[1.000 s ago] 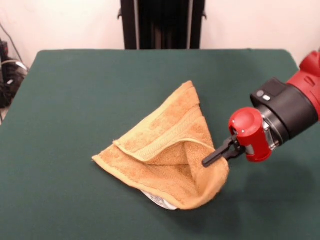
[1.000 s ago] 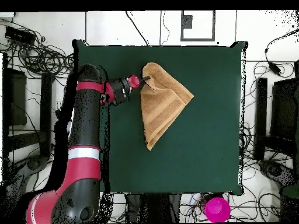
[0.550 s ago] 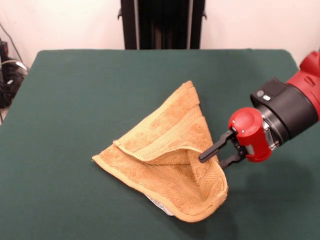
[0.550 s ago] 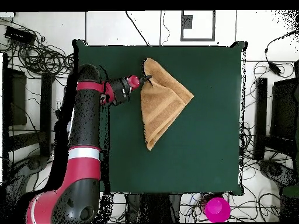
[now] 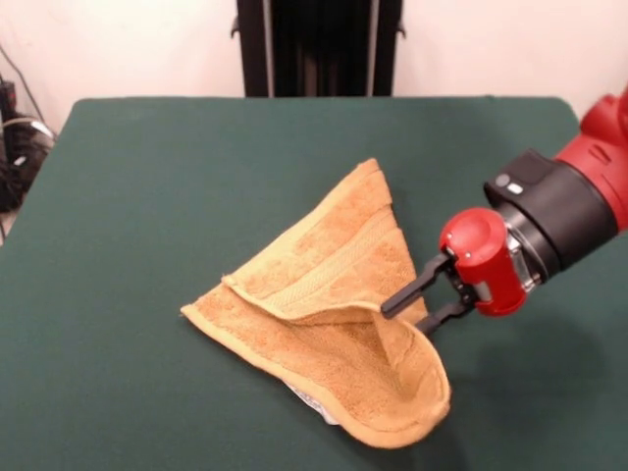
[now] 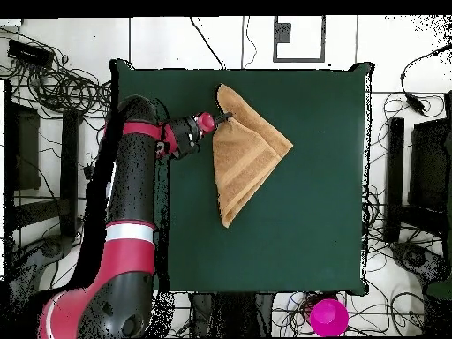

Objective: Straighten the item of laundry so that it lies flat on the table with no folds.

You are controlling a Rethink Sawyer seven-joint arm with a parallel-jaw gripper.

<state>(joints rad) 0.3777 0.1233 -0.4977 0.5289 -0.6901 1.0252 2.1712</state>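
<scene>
The item of laundry (image 5: 334,294) is an orange-tan towel folded over itself into a rough triangle near the middle of the table (image 5: 147,196). A paler band runs across its upper layer, and a bit of white tag (image 5: 309,402) peeks out under its near edge. My gripper (image 5: 404,318) comes in from the right, lying almost level, with its black fingers spread open at the towel's raised right fold. The fold's edge lies between the fingers. In the overhead view the gripper (image 6: 222,116) meets the towel (image 6: 247,154) at its upper left corner.
A magenta cup (image 6: 328,316) stands off the table beyond its bottom edge in the overhead view. Cables (image 5: 15,147) lie past the table's left side in the front view. Bare green cloth (image 6: 309,221) surrounds the towel.
The gripper's fingers went from shut to spread open and edged left toward the towel. The towel's lifted right fold has sagged and spread toward the near edge.
</scene>
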